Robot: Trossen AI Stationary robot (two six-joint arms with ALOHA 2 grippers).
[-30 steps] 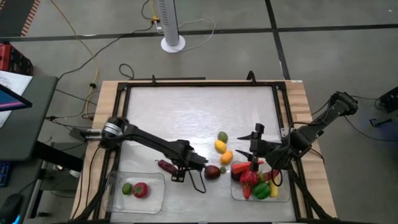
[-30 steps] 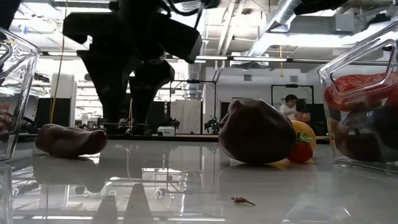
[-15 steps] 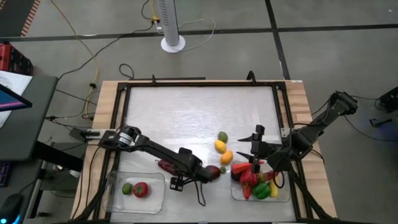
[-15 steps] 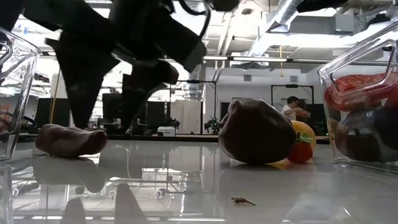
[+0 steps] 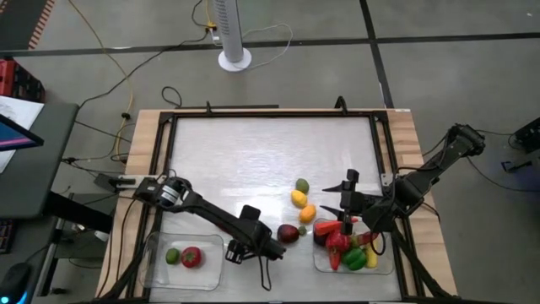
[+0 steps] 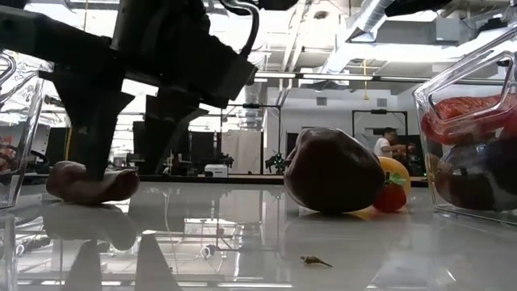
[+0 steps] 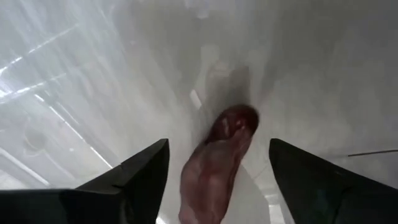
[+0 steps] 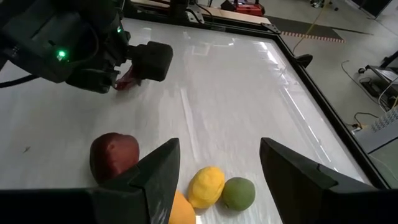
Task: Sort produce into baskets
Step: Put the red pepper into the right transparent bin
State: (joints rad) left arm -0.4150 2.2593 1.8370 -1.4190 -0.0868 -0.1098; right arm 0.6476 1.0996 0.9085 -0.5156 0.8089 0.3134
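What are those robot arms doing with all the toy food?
They sort toy produce into two clear baskets. The left pincer is open, straddling a long dark red piece lying on the table near the left basket. The right pincer waits, open, by the fuller right basket.

The left hand (image 7: pixel 217 171) looks straight down on the pale, glossy worktop (image 7: pixel 93 74). Its 2 dark fingers (image 7: pixel 134 177) stand apart, either side of a long dark-red piece of produce (image 7: pixel 217 162) lying on the worktop, neither visibly touching it.
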